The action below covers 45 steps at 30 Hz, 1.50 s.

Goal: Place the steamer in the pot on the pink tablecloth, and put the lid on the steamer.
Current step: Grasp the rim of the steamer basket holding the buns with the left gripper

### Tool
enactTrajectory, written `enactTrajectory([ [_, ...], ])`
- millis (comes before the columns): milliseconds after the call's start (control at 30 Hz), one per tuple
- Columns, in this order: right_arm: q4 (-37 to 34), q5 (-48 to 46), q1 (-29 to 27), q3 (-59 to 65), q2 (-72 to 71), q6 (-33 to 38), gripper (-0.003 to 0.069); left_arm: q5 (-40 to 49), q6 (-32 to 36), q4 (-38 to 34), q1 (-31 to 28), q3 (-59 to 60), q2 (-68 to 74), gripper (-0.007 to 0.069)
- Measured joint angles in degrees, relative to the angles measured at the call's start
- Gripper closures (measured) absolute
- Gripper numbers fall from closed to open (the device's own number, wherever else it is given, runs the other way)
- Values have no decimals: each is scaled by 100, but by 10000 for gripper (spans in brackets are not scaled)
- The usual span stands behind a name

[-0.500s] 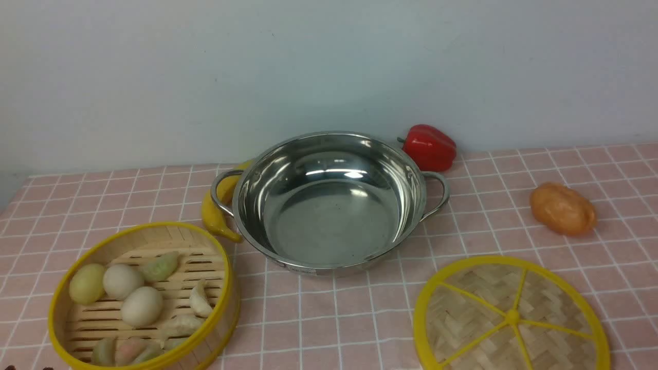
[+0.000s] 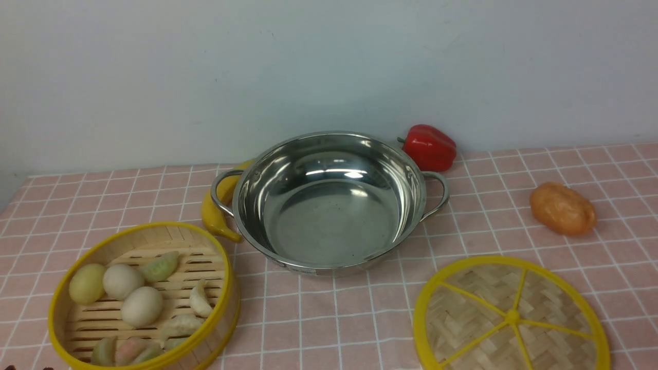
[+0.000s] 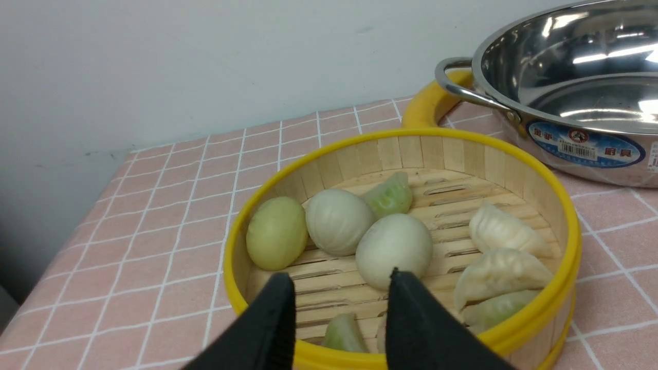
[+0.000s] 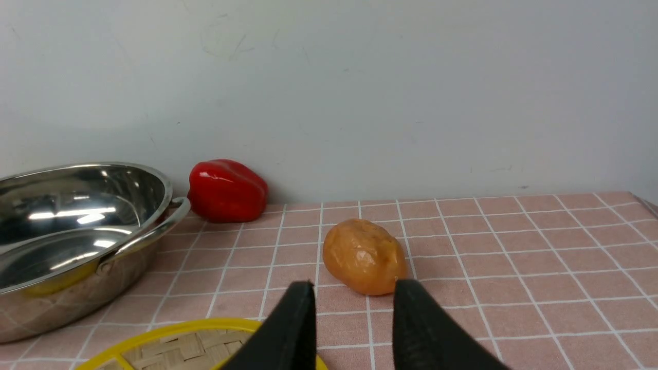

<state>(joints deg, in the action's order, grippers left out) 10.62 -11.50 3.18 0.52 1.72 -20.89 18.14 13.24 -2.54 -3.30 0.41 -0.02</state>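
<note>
The steamer (image 2: 144, 298) with buns and dumplings sits at the front left of the pink tablecloth (image 2: 360, 318). The steel pot (image 2: 329, 205) stands empty in the middle. The lid (image 2: 511, 316), a woven disc with yellow spokes, lies flat at the front right. Neither arm shows in the front view. In the left wrist view my left gripper (image 3: 339, 280) is open above the steamer's (image 3: 406, 241) near rim, nothing between its fingers, with the pot (image 3: 565, 92) beyond. In the right wrist view my right gripper (image 4: 352, 288) is open and empty above the lid's (image 4: 169, 344) edge.
A yellow banana (image 2: 216, 210) lies against the pot's left handle. A red pepper (image 2: 429, 146) rests behind the pot by the wall. An orange potato-like toy (image 2: 563, 208) lies at the right, just beyond my right gripper in the right wrist view.
</note>
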Motion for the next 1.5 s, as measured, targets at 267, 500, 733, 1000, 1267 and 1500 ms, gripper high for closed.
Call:
enactTrajectory([
  [267,3,6,0,0,0,6,419,0,-3,-9,0,0,0,382],
  [500,-1469,985,0,0,0,-1063,419,0,-1057,-1996,0,0,0,382],
  [733,-2491,1789,0,0,0,-1600,419,-17,-1865,-4756,0,0,0,382],
  [1000,-2537,2162,0,0,0,-1702,419,-331,-1806,-5434,0,0,0,382],
  [1267,-2550,5713,0,-171,0,-2171,419,-1230,-1654,-6814,0,-762,-6,382],
  [1500,-2557,4891,0,-1811,498,-488,419,-2226,532,-6034,0,-2571,235,382],
])
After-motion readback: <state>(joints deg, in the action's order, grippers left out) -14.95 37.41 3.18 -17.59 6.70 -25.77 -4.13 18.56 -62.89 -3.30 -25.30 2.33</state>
